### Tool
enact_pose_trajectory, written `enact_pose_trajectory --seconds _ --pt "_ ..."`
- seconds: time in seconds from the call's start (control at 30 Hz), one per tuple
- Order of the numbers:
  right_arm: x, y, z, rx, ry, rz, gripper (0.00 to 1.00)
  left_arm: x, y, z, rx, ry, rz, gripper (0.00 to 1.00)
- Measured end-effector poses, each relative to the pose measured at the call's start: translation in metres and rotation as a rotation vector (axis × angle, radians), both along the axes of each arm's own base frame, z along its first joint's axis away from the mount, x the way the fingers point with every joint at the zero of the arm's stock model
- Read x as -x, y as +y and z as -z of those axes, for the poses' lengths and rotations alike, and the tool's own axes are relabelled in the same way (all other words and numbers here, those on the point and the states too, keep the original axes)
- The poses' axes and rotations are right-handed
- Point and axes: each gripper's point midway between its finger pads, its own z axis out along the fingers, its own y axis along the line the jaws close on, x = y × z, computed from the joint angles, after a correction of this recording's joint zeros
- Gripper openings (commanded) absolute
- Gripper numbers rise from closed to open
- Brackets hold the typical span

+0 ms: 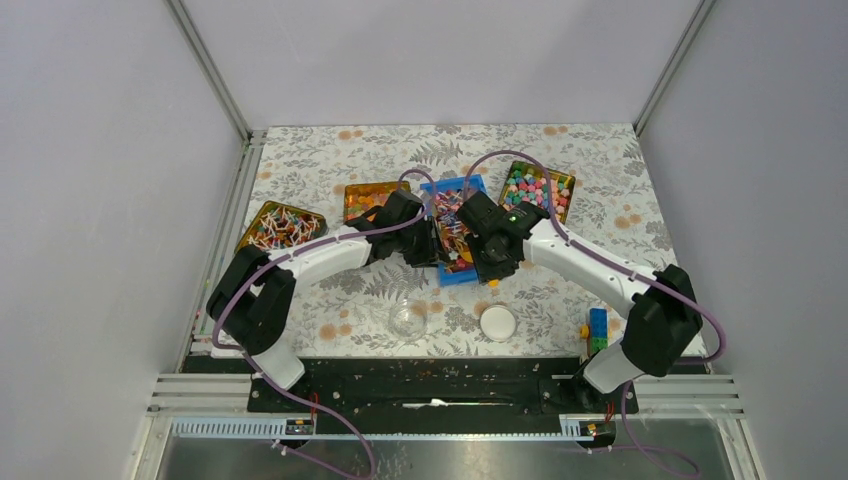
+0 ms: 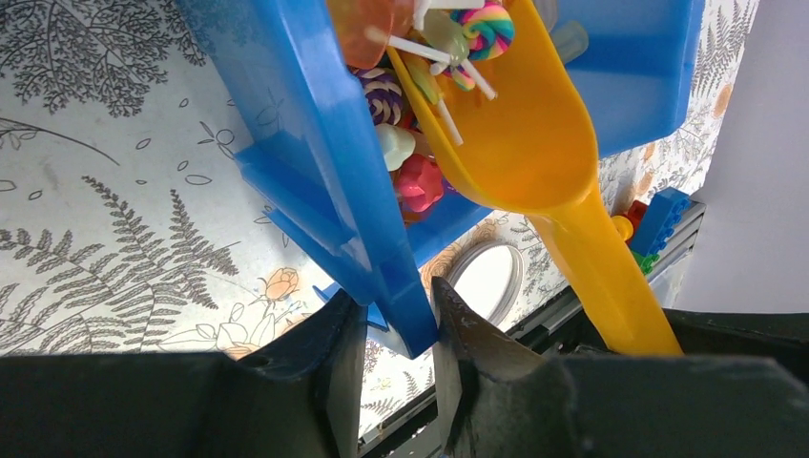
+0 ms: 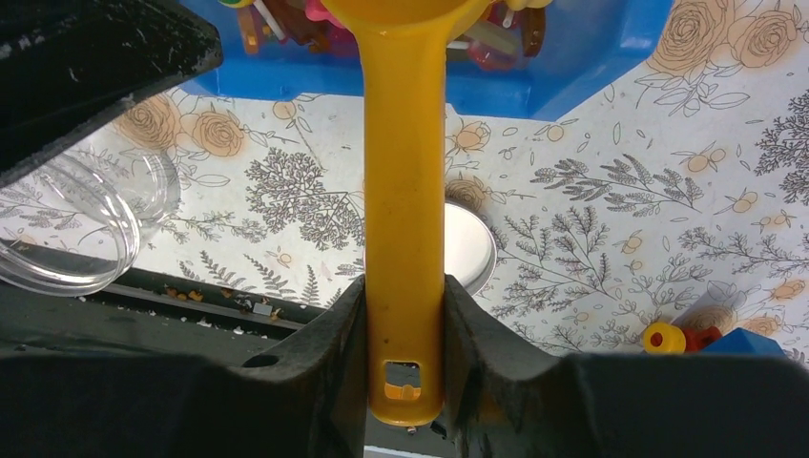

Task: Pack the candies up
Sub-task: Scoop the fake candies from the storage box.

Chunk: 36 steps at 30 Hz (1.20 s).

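Observation:
A blue tray (image 1: 460, 277) in the middle of the table holds the candies (image 1: 452, 235), small sweets in mixed pink, purple, red and white, some on white sticks. My left gripper (image 1: 425, 240) is shut on the tray's left wall (image 2: 315, 172), which stands between its fingertips (image 2: 396, 305). My right gripper (image 1: 487, 255) is shut on the handle of a yellow scoop (image 3: 405, 191). The scoop's bowl (image 2: 534, 143) lies inside the tray with a few candies (image 2: 482, 24) in it. More candies (image 2: 420, 181) lie under the bowl. In the top view the grippers hide most of the scoop.
A clear open jar (image 1: 407, 318) and its white lid (image 1: 497, 322) stand near the front. Toy bricks (image 1: 597, 330) lie at the front right. At the back are gold trays: stick sweets (image 1: 280, 225), orange jelly pieces (image 1: 365, 195) and pastel sweets (image 1: 537, 188).

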Motion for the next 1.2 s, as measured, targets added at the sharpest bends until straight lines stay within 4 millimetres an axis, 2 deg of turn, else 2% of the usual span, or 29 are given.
enact_pose_trajectory --seconds 0.3,0.47,0.67,0.8,0.97,1.07,1.2 --pt "-0.013 0.005 0.012 0.064 0.051 -0.037 0.0 0.0 -0.004 -0.001 0.007 -0.008 0.005 0.08" --pt "-0.018 0.007 0.018 0.068 0.052 -0.048 0.0 -0.003 -0.004 -0.001 0.007 -0.017 -0.001 0.08" --pt "-0.023 0.01 0.03 -0.005 -0.002 -0.056 0.0 -0.006 -0.004 -0.001 0.006 -0.028 -0.01 0.11" --pt "-0.024 0.01 0.034 -0.05 -0.041 -0.059 0.0 -0.006 -0.004 -0.001 0.005 -0.027 -0.012 0.25" --pt "-0.025 0.01 0.035 -0.072 -0.063 -0.065 0.0 -0.002 -0.001 -0.005 0.006 -0.017 -0.017 0.55" --pt "-0.026 0.009 0.033 -0.082 -0.083 -0.071 0.0 0.004 0.004 -0.025 0.022 -0.035 -0.02 0.65" --pt "-0.027 0.006 0.03 -0.085 -0.101 -0.082 0.0 0.009 0.011 -0.057 0.057 -0.09 -0.034 0.7"
